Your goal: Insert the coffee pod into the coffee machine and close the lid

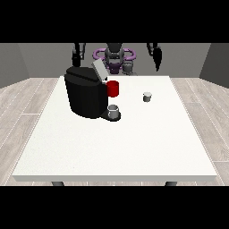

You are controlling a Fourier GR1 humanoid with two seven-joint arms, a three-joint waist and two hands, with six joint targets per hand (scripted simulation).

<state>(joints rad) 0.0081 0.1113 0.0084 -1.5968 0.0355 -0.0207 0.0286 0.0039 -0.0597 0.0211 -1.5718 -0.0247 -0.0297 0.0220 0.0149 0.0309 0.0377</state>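
Observation:
A black coffee machine stands on the white table at the left, its grey lid tilted up and open. A grey cup sits on its drip base. A small grey coffee pod rests on the table to the right of the machine. The hand at the view's right hangs raised behind the table's far edge, well behind the pod, fingers pointing down. The hand at the view's left is raised behind the machine. Neither hand holds anything.
A red pod holder juts from the right side of the machine, above the cup. The robot's torso sits behind the far edge. Wood floor surrounds the table.

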